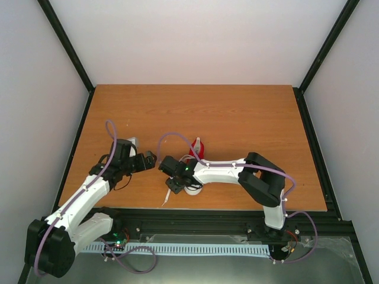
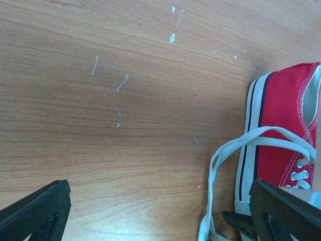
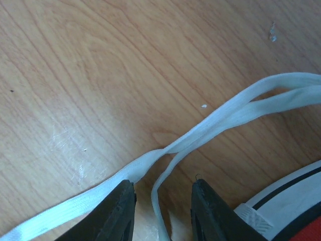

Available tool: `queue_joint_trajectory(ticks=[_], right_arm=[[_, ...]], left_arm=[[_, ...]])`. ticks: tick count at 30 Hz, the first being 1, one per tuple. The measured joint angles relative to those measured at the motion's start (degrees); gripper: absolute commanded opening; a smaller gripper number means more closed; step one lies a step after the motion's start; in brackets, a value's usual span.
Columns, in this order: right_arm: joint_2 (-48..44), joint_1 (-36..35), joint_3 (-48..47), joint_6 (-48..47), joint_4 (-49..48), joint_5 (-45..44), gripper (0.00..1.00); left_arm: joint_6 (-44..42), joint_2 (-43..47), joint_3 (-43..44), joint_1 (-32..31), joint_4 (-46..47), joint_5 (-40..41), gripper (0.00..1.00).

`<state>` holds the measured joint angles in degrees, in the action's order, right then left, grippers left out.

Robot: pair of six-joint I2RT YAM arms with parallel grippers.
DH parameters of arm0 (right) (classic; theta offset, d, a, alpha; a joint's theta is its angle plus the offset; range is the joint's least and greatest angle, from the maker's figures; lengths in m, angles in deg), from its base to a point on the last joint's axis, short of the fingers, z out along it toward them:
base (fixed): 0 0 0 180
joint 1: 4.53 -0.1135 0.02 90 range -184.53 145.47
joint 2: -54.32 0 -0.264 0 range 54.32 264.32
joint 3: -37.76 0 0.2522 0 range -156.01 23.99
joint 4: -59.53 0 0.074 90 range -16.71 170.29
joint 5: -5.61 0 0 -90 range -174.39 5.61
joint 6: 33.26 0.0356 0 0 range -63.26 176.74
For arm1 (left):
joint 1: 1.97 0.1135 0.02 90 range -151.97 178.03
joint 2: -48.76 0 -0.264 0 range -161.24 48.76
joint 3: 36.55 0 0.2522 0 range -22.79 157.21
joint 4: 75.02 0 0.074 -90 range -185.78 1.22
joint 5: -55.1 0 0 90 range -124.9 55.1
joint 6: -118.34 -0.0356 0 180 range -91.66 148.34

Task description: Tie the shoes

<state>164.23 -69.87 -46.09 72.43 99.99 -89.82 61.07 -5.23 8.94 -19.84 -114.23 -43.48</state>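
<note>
The red sneaker (image 1: 199,146) lies mid-table, mostly hidden under my right arm; its white toe cap (image 1: 192,190) shows below the arm. In the left wrist view the sneaker (image 2: 283,115) is at the right edge, and its white laces (image 2: 220,160) trail over the wood. My left gripper (image 2: 160,216) is wide open and empty, just left of the shoe. My right gripper (image 3: 163,211) is open low over the table beside the sole (image 3: 286,201). One thin lace strand (image 3: 163,201) runs between its fingers. A wider strand (image 3: 225,115) passes under its left finger (image 3: 118,211).
The wooden table (image 1: 237,112) is bounded by black frame posts and white walls. A loose lace end (image 1: 166,199) points toward the near edge. In the top view my left gripper (image 1: 153,161) and right gripper (image 1: 172,184) sit close together left of the shoe.
</note>
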Motion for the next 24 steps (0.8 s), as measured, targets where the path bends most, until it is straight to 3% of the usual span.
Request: queue_joint_trajectory(ticks=[5,15,24], right_arm=[[0.9,0.0,-0.6,0.0,0.2,0.0,0.31],[-0.2,0.0,-0.9,-0.2,1.9,3.0,0.40],[-2.1,0.0,-1.0,-0.7,3.4,3.3,0.27]], left_arm=[[-0.4,0.0,-0.8,0.0,0.0,-1.6,0.99],[-1.1,0.0,-1.0,0.0,0.1,-4.6,0.98],[-1.1,0.0,-1.0,0.0,0.0,-4.8,0.98]])
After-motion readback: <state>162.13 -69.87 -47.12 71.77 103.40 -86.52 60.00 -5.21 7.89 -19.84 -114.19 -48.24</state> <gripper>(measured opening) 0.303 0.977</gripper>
